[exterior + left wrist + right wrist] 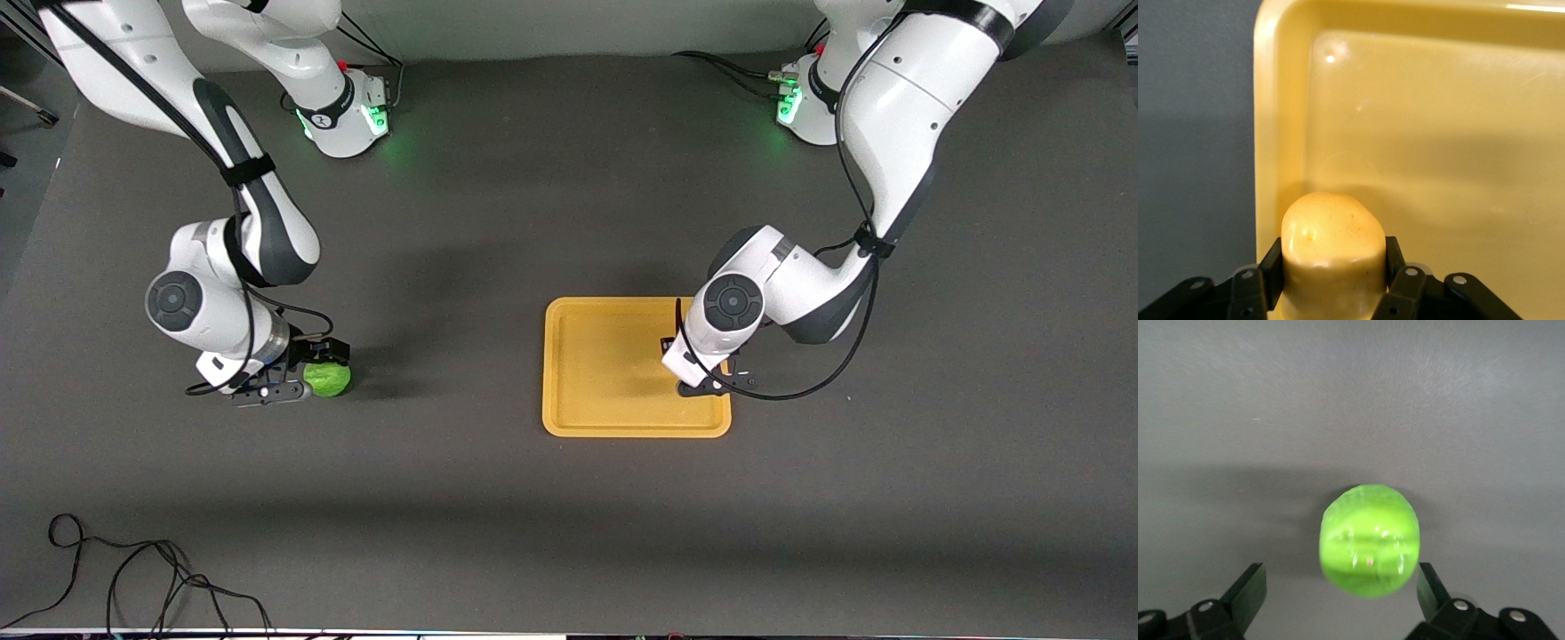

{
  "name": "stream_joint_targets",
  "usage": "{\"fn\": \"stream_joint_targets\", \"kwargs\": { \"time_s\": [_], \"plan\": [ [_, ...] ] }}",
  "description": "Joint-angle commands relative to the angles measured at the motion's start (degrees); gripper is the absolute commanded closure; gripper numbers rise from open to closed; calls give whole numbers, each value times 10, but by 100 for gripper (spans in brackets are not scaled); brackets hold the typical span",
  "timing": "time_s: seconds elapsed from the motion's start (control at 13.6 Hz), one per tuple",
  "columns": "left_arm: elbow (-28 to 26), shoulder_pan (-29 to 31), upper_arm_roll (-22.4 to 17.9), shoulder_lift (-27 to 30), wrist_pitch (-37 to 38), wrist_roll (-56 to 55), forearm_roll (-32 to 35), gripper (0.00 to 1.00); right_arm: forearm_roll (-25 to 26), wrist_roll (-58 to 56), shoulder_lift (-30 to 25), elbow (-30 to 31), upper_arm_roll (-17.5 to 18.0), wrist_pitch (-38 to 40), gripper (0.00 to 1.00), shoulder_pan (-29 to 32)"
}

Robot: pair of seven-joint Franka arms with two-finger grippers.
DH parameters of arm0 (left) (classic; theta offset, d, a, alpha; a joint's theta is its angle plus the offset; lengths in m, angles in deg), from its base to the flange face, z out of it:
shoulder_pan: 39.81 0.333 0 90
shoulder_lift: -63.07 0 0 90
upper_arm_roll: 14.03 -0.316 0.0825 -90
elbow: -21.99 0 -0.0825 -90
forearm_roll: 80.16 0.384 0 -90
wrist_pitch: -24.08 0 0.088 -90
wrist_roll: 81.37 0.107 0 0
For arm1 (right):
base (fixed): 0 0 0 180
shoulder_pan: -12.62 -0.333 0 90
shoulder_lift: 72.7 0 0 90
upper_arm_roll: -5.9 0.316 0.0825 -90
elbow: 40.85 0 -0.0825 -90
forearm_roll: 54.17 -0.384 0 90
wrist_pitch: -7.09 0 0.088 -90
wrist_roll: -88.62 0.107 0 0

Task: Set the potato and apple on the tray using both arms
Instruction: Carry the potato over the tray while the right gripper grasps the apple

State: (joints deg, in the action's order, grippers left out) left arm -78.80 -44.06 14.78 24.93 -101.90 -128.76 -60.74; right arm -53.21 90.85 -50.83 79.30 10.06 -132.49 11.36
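Desk (pixel 498 516): dark grey.
Tray (pixel 605 373): yellow-orange, beneath left gripper (pixel 702 384).
Left gripper: low over tray's corner, pinching potato (pixel 1331 247) between fingers (pixel 1395 257).
Right gripper (pixel 307 372): above desk, spread, coming down to apple (pixel 327 378).
Apple: green, on desk beneath spread fingers (pixel 1248 587), untouched.

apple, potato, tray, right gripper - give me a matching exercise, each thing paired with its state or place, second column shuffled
Things:
1. apple
2. potato
3. tray
4. right gripper

States or places:
A. clamped in the left gripper over the tray
B. open, fingers coming down to the green ball
C. green, on the table at the right arm's end
D. flat, yellow-orange, on the table

Pairs: 1-C, 2-A, 3-D, 4-B
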Motion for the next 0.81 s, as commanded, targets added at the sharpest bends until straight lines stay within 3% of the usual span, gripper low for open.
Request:
{"fn": "stream_joint_targets", "kwargs": {
  "time_s": [0.0, 0.22, 0.29, 0.37, 0.44, 0.59, 0.73],
  "plan": [
    [12, -9, -4, -10, -6, -18, 16, 50, 13, 43, 42, 1, -13, -43, 2, -10],
    [12, -9, -4, -13, -8, -19, 17, 40, 15, 87, 51, -15, -13, -41, 28, -24],
    [12, -9, -4, -13, -8, -18, 18, 27, 15, 96, 50, -22, -13, -37, 42, -27],
    [12, -8, -3, -14, -8, -17, 23, 5, 16, 102, 48, -32, -13, -21, 53, -28],
    [12, -8, -4, -13, -8, -17, 25, 0, 15, 103, 43, -53, -13, 13, 61, -28],
    [16, -6, -3, -7, 3, -14, 25, 0, 14, 117, 32, -117, -10, 118, 62, -40],
    [24, 5, -3, 14, 14, 0, 32, 0, 12, 190, 31, -196, -9, 213, 62, -100]
  ]
}}
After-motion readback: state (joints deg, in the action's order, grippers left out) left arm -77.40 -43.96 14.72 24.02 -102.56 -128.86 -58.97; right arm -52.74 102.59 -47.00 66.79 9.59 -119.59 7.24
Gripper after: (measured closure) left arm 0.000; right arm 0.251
